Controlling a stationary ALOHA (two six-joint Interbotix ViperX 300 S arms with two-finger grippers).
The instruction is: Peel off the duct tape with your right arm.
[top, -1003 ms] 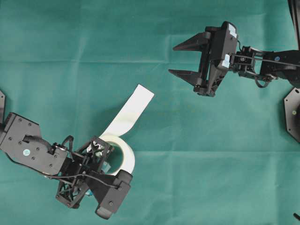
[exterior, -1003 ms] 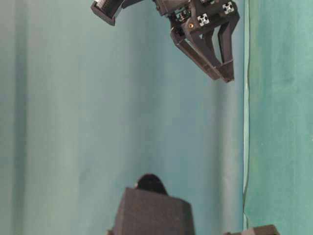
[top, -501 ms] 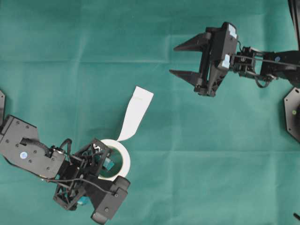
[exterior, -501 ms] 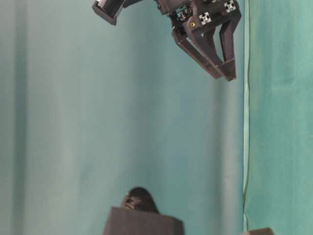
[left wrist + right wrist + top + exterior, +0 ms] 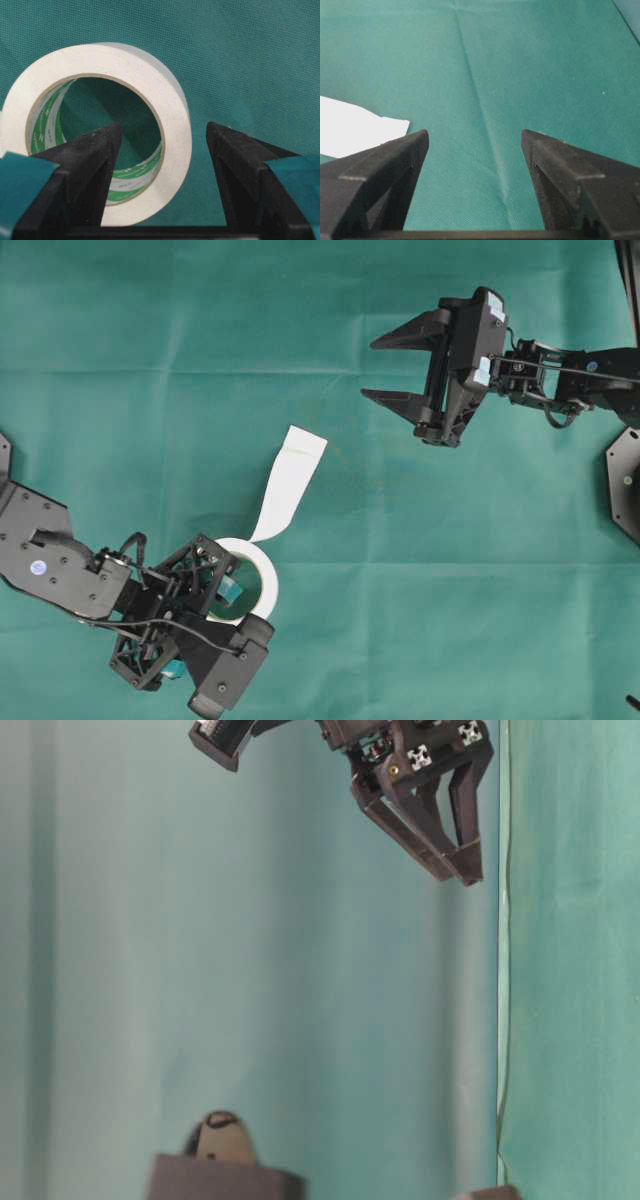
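Note:
The duct tape roll (image 5: 262, 578) lies flat on the green cloth at the lower left, showing its pale green core (image 5: 50, 117). Its white strip tail (image 5: 290, 480) runs up and to the right, and the tail's end shows in the right wrist view (image 5: 355, 132). My left gripper (image 5: 205, 623) (image 5: 164, 127) is open. One finger (image 5: 85, 165) stands in front of the roll's hole and the other outside its wall, with a gap on that side. My right gripper (image 5: 370, 368) (image 5: 474, 132) (image 5: 460, 877) hangs open and holds nothing at the upper right, well away from the tail.
Green cloth with fold creases (image 5: 300, 370) covers the table. A black base plate (image 5: 625, 480) sits at the right edge. In the table-level view the left arm's housing (image 5: 225, 1185) fills the bottom and a cloth seam (image 5: 500, 970) runs down the right.
The left gripper opened and let go of the roll, which settled flat with its tail lowered. The left arm barely moved. The right arm barely moved.

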